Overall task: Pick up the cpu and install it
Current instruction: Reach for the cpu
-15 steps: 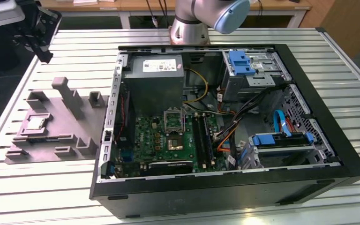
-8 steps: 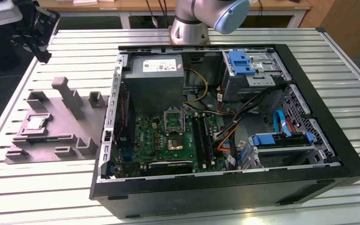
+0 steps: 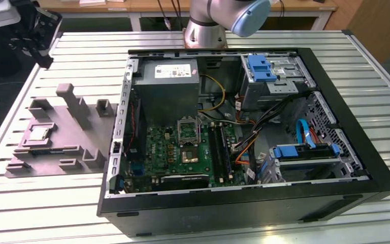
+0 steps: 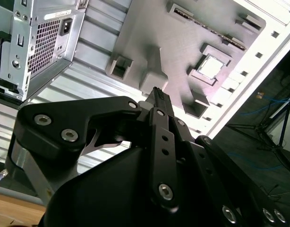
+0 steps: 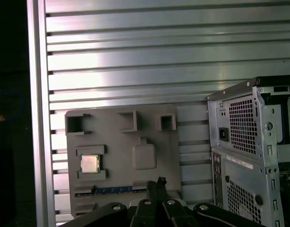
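Gripper (image 5: 157,182) fingers are pinched together, holding nothing. The cpu (image 5: 89,163) sits apart from them in its grey tray (image 5: 116,142) (exterior view's left of the case (image 3: 357,152)). The exterior view adds the motherboard (image 3: 161,147), and both wrist views catch the case's back.

I see the cpu (image 3: 38,133) lying flat, metal side up, in a square pocket of the grey holder plate (image 3: 63,138), at the exterior view's left, about mid-height of the frame. It is a small, thin, square chip with a silvery-grey top and a pale rim. In both wrist views the cpu (image 4: 211,66) (image 5: 89,163) sits squarely within that pocket.
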`<control>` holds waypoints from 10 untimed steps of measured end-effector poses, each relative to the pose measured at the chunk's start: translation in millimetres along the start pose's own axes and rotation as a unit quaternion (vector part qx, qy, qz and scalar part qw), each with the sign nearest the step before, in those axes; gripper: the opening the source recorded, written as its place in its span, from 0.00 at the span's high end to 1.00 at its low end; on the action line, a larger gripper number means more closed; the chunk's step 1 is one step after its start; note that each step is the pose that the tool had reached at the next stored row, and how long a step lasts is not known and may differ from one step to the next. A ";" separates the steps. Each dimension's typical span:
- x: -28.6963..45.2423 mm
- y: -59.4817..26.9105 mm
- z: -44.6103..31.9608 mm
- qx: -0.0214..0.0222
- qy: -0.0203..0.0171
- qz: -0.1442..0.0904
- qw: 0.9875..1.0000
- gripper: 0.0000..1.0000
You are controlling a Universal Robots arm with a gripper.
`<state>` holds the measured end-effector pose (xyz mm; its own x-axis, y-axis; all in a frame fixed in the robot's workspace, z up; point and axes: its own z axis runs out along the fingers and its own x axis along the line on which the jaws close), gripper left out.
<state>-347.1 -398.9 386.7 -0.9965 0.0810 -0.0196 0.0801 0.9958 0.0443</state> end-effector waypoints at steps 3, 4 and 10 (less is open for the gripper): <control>3.2 -0.3 0.0 0.000 0.000 0.000 1.000 0.89; 4.4 -0.4 0.0 0.000 0.000 0.000 1.000 0.89; 11.8 -1.0 0.0 0.000 0.000 0.000 1.000 0.89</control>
<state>-358.9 -398.9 386.5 -0.9965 0.0810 -0.0193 0.0801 0.9958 0.0442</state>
